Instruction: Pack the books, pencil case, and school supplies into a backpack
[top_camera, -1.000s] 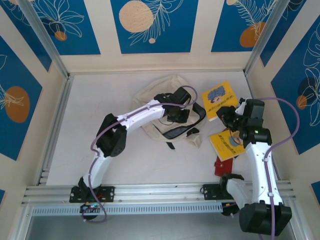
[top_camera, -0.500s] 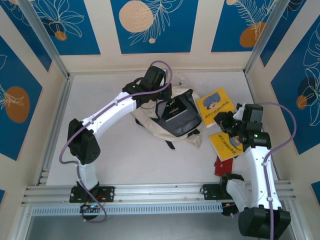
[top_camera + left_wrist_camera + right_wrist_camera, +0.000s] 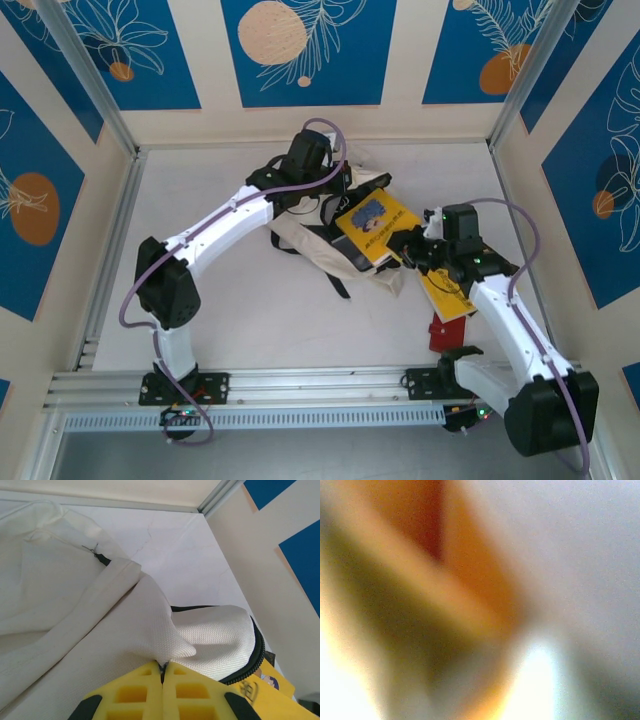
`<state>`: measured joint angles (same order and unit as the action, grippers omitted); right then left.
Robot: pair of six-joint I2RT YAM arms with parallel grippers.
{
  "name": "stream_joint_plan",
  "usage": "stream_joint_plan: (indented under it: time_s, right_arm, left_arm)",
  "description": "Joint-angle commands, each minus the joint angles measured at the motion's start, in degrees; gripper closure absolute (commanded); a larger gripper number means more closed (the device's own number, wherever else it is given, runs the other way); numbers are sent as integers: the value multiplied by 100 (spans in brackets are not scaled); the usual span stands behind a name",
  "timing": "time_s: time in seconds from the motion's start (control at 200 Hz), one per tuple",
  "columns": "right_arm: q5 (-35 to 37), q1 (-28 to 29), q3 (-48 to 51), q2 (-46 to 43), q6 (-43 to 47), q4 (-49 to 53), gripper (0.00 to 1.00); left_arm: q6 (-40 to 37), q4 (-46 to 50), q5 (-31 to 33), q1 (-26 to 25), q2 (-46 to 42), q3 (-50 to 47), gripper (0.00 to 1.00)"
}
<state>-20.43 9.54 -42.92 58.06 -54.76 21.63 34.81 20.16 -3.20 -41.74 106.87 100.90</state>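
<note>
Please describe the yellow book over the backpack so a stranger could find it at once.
Start at the cream-white backpack. Over its open mouth is a yellow book, held by the right pincer. It shows a grey-blue picture; the other yellow book is on the table under the right arm.

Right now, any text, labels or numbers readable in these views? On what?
Nothing legible.
On the yellow book over the backpack: dark print under the picture, too small to read.
On the second yellow book: any print too small to read.
Right wrist view: blurred, nothing to read.
</note>
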Motion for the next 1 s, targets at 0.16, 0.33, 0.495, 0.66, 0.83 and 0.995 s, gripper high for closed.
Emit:
stream_joint_plan:
  time_s: [0.16, 0.33, 0.495, 0.66, 0.83, 0.995]
  right_arm:
    - [-94, 118, -30, 1410, -994, -2619, 98]
    - [79, 247, -371, 2514, -1297, -3331, 98]
    - [154, 505, -744, 3508, -1637, -3638, 98]
    - [278, 664, -1239, 4344, -1938, -3798, 95]
    - [304, 773, -1489, 4778, -2098, -3858, 76]
    - [408, 652, -851, 4159, -1954, -3796, 43]
  left_arm:
    - [133, -727, -237, -33, -473, -275, 100]
    - [236, -894, -236, -36, -548, -396, 100]
    - [332, -984, -204, -37, -655, -494, 100]
    - [423, -1018, -186, -26, -701, -571, 100]
    - [459, -902, -27, 5, -711, -572, 100]
    - [457, -705, 74, 66, -692, -586, 100]
